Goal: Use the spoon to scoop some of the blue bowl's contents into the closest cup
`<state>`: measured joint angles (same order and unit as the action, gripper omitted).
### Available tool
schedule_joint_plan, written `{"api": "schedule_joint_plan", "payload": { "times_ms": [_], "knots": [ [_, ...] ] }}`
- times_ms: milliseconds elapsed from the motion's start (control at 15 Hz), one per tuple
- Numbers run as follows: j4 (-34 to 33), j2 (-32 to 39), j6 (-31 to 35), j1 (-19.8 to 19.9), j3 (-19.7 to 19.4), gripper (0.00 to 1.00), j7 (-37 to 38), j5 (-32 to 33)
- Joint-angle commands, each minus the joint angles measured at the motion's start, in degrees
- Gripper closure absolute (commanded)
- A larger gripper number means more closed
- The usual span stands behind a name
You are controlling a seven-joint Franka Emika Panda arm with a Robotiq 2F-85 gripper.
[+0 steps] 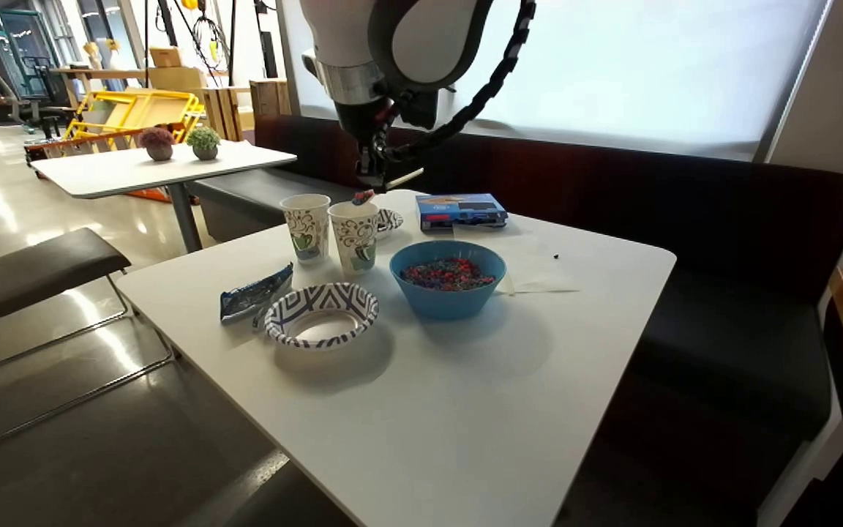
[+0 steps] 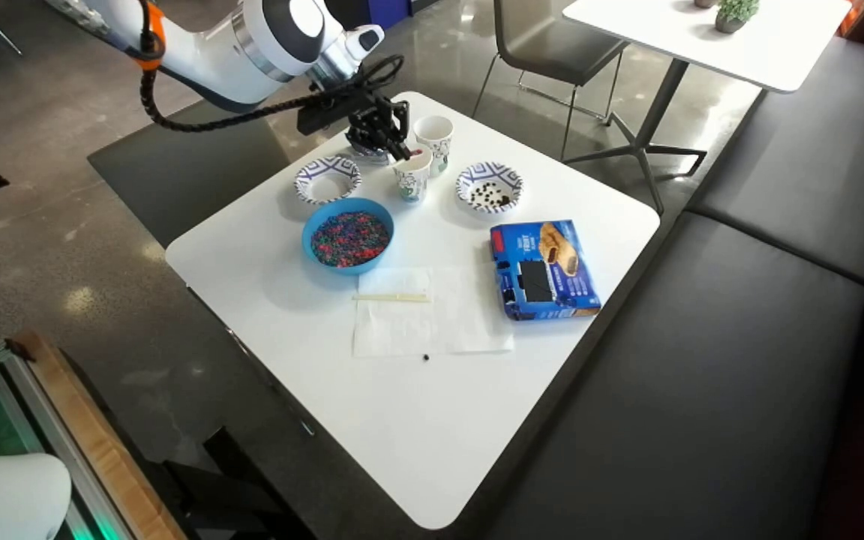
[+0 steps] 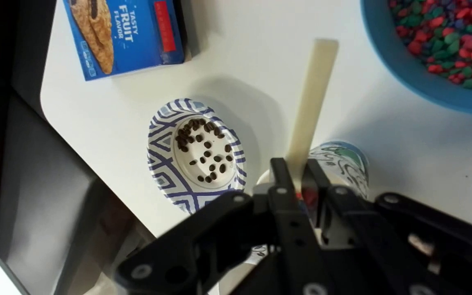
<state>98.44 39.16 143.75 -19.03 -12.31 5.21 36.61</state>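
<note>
My gripper (image 1: 372, 178) is shut on the spoon (image 3: 312, 102), whose pale handle sticks out past the fingertips (image 3: 295, 170) in the wrist view. The spoon's handle also shows in an exterior view (image 1: 405, 178). Its head carries reddish pieces (image 1: 363, 197) just above the rim of the nearer patterned paper cup (image 1: 356, 241). That cup also shows under the gripper (image 2: 402, 152) in an exterior view (image 2: 411, 185). The blue bowl (image 1: 447, 305) stands beside it, holding a heap of reddish, green and blue pieces (image 2: 349, 238). The cup's inside is mostly hidden.
A second paper cup (image 1: 306, 228) stands close to the nearer cup. Patterned bowls stand around: one pale inside (image 2: 327, 186), one with dark beans (image 2: 489, 195). A blue box (image 2: 544, 270), a napkin (image 2: 432, 330) with a pale stick (image 2: 391, 298), and a dark wrapper (image 1: 255, 294) lie on the table.
</note>
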Motion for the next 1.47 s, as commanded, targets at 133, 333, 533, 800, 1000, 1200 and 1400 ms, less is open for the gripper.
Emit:
{"api": "schedule_joint_plan", "payload": {
  "times_ms": [133,333,533,800,1000,1200,1400],
  "knots": [
    [-3.5,2.4,-7.2,-2.3,0.0,0.97,7.6,9.5],
    [-4.8,3.4,-11.2,-2.8,1.0,0.97,10.8,14.5],
    [-5.9,4.3,-15.6,-3.4,2.3,0.97,13.8,19.5],
    [-7.0,5.2,-22.6,-4.5,4.4,0.97,18.2,26.8],
    [-7.8,6.0,-28.6,-4.8,6.3,0.97,20.6,31.5],
    [-7.3,5.2,-32.6,-3.3,9.6,0.97,21.5,32.7],
    [-1.3,-1.1,-28.0,1.8,13.9,0.97,20.5,27.6]
  ]
}}
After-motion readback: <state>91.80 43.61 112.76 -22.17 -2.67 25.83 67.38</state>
